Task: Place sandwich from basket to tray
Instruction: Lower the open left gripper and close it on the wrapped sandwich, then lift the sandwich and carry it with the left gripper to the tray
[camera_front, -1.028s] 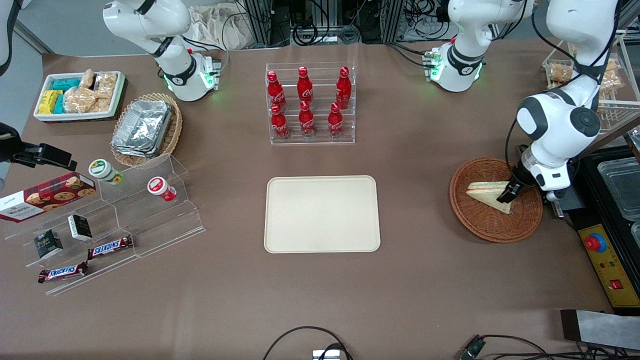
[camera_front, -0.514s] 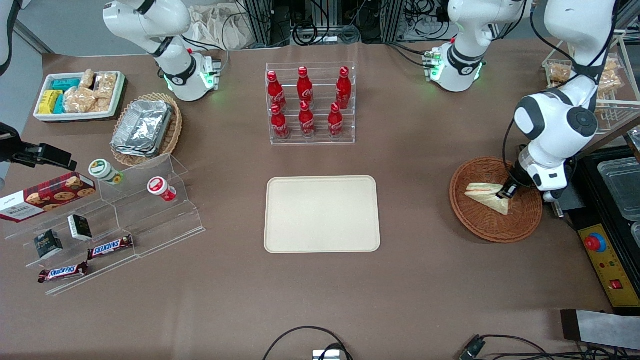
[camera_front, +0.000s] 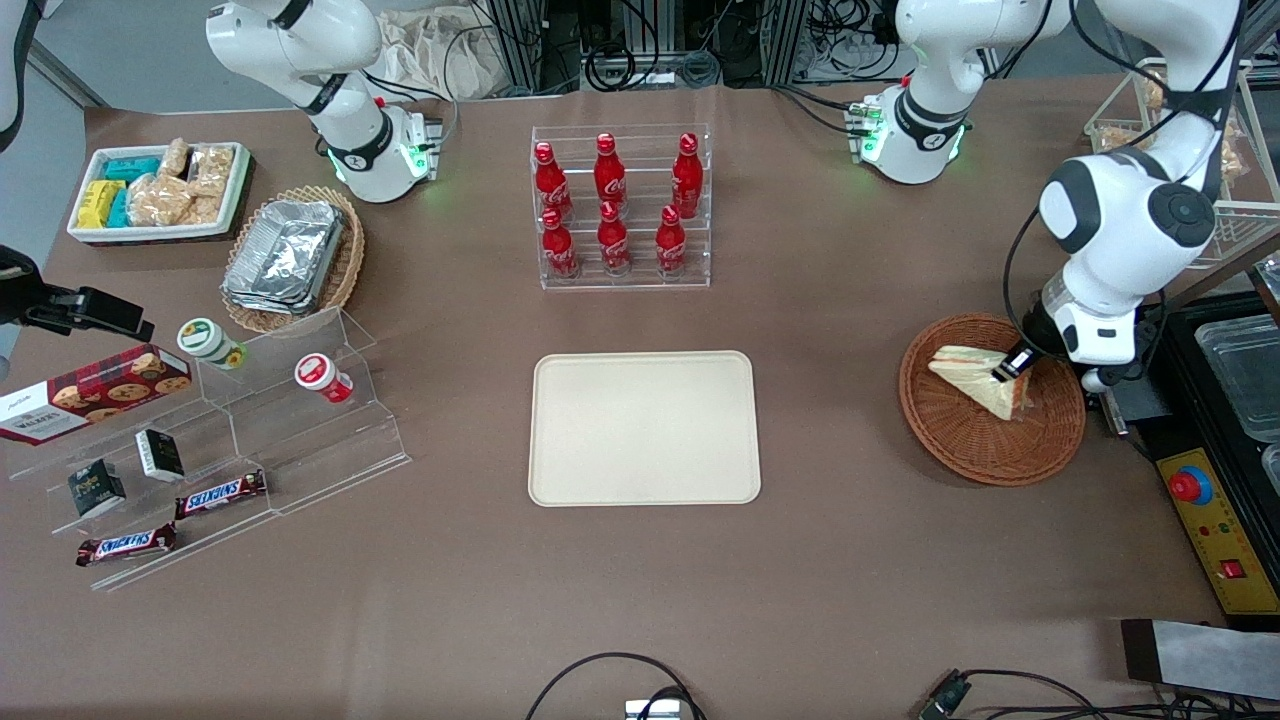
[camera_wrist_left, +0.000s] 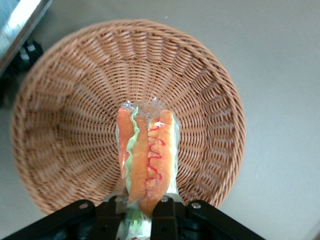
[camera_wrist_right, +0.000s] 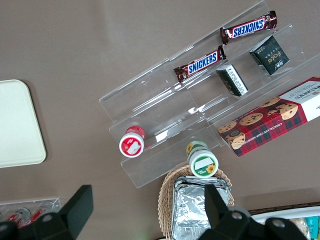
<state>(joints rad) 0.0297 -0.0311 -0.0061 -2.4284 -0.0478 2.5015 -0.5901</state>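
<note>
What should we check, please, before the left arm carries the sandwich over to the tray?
1. Gripper shut on the sandwich: ok.
2. Sandwich lifted off the basket floor: ok, it hangs above the weave in the wrist view.
3. Sandwich clear of the basket rim: cannot tell.
4. Tray surface free: ok.
5. Path from basket to tray free of objects: ok.
6. Grip firmness through the wrap: cannot tell.

Rough woven wicker basket (camera_wrist_left: 210, 100), glossy clear-wrapped sandwich (camera_wrist_left: 147, 155), matt black tool (camera_wrist_left: 142, 212), smooth matt plastic tray (camera_front: 644, 428)

White arm (camera_front: 1120, 230) — black tool (camera_front: 1010, 368)
</note>
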